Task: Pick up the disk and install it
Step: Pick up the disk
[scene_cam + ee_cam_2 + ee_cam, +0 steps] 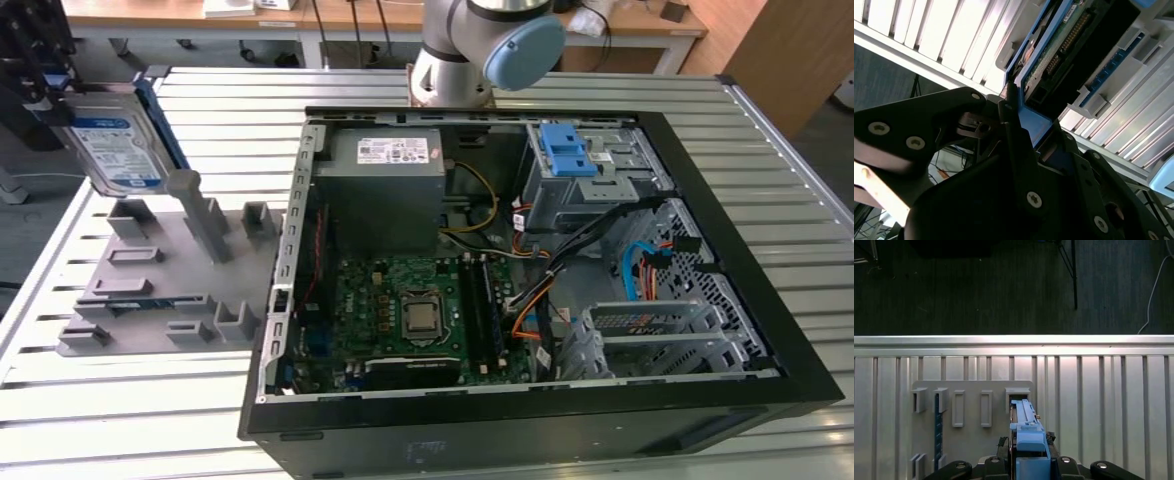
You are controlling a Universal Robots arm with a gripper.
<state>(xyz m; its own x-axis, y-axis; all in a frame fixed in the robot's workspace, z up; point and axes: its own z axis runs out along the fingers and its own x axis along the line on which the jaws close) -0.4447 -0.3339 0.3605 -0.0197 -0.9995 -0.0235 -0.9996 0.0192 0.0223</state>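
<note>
One gripper (1030, 462) | clamped onto the disk (118, 145) at its blue end | disk upright over grey rack (160, 290)

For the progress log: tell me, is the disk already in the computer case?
No; the disk is by the grey rack, outside the case.

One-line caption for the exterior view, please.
Gripper holds the disk on edge by the grey holder, at the exterior view's left of the open computer case.

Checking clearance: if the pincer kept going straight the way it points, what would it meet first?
Probably the grey plastic slotted holder: the pincer holds the blue-framed silver disk right above it, though depth is unclear.
</note>
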